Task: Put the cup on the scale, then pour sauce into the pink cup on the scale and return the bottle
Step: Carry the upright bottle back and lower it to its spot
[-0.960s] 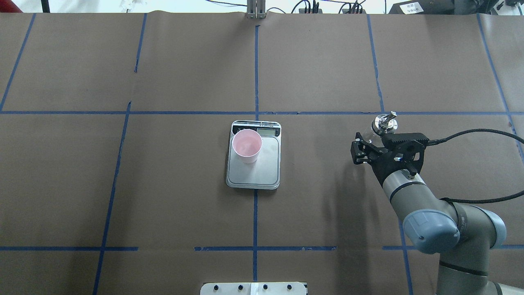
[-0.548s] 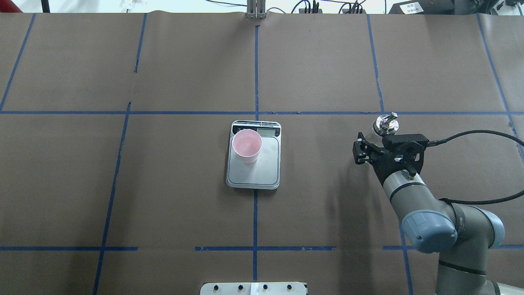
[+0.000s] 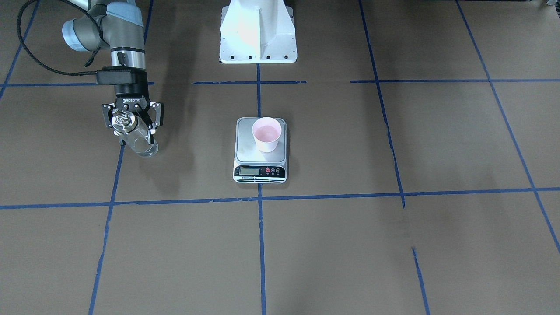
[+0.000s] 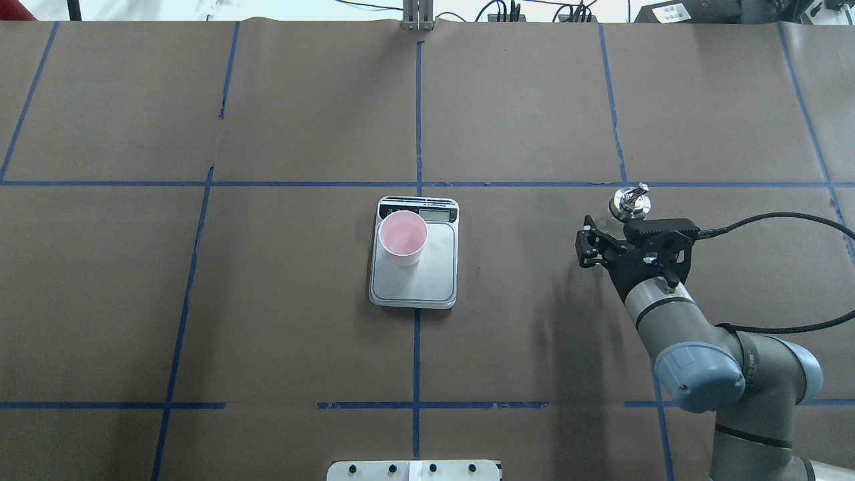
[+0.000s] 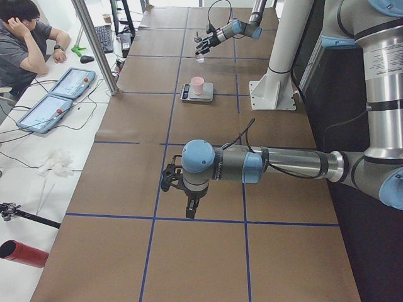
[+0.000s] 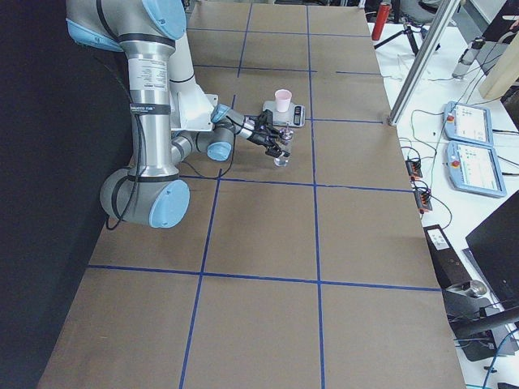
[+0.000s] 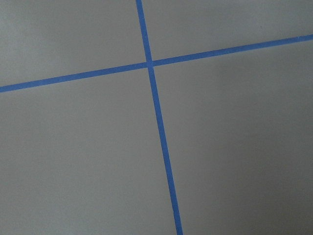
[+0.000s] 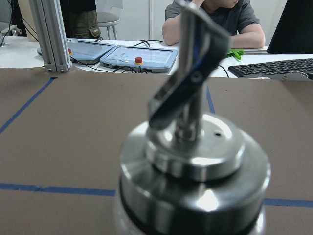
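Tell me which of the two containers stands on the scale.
The pink cup stands on the scale; the glass bottle is off it, at the right gripper.

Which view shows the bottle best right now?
Exterior front-facing: the bottle shows cap and glass body. Overhead shows only its cap; right wrist, a blurred cap close-up; side views show it tiny; left wrist, nothing.

Bright, even overhead light spreads across the matte brown table (image 4: 534, 100). A soft, wide shadow lies left of the right arm (image 4: 698, 374). In the right wrist view the bottle (image 8: 195, 166) looms out of focus, its steel cap flecked with highlights; the far background is sharper.
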`<act>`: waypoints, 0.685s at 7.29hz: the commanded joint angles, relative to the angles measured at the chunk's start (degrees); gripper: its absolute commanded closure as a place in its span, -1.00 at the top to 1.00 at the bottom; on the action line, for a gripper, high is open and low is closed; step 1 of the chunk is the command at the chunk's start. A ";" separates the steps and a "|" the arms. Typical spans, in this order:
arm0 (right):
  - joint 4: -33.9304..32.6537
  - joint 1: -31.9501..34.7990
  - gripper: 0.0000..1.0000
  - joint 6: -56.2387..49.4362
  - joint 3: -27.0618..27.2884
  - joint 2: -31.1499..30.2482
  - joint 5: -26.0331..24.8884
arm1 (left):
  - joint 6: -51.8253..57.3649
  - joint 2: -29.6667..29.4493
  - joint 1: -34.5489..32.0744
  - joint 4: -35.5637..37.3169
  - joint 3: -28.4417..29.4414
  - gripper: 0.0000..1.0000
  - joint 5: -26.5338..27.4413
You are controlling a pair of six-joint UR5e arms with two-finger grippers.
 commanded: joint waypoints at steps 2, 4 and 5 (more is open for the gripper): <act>0.07 0.00 -1.00 0.88 -0.09 -0.74 -0.16 | 0.00 0.00 0.00 0.00 0.07 1.00 -0.02; 0.24 0.00 -1.00 3.42 -2.36 -1.09 -0.25 | 0.00 0.00 0.00 0.00 0.08 1.00 -0.02; 0.25 0.09 -1.00 3.43 -2.46 -1.18 -0.25 | 0.00 0.00 0.00 0.00 0.08 1.00 -0.02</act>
